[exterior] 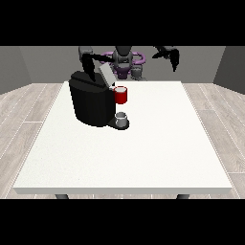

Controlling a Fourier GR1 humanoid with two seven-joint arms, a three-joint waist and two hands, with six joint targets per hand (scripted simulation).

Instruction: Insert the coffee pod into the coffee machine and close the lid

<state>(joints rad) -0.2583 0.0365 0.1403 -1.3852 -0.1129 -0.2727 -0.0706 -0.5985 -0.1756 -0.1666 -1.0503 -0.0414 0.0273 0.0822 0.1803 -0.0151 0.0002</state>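
Machine: black coffee machine (91, 103) sits at ten o'clock on the white table (143, 158), lid (105, 74) tilted up.
Red thing: at the machine's front, (121, 95).
Grey thing: on the machine's base below it (121, 117); can't tell if it's the pod.
Hand at view's left: over the machine top (89, 67), fingers pointing down; can't tell how they lie.
Hand at view's right: raised at one o'clock (172, 55), fingers hanging relaxed, holding nothing.

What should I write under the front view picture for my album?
A robot raises one hand over a black coffee machine with a red thing at the machine on a white table.
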